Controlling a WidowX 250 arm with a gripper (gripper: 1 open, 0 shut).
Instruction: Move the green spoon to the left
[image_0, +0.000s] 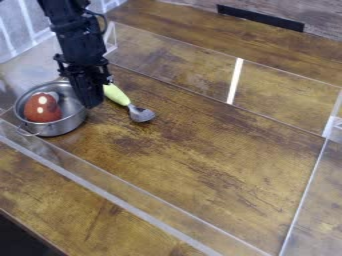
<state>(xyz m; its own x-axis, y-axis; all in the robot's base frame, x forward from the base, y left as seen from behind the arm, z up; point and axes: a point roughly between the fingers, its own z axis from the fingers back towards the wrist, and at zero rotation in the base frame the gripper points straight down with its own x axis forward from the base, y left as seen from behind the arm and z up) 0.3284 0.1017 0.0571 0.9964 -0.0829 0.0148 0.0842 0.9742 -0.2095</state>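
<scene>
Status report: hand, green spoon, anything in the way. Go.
Hand shut, pointing down by the handle end of the green spoon. Spoon lying on the table. Steel bowl close at picture-left, possibly in the path.

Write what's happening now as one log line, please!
fingers: shut | spoon: lying on table beside fingers | bowl: on fingers' other side

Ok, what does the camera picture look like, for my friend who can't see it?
A black robot arm's shut hand points down at a wooden table, between a steel bowl holding something reddish and a green spoon lying flat.
</scene>
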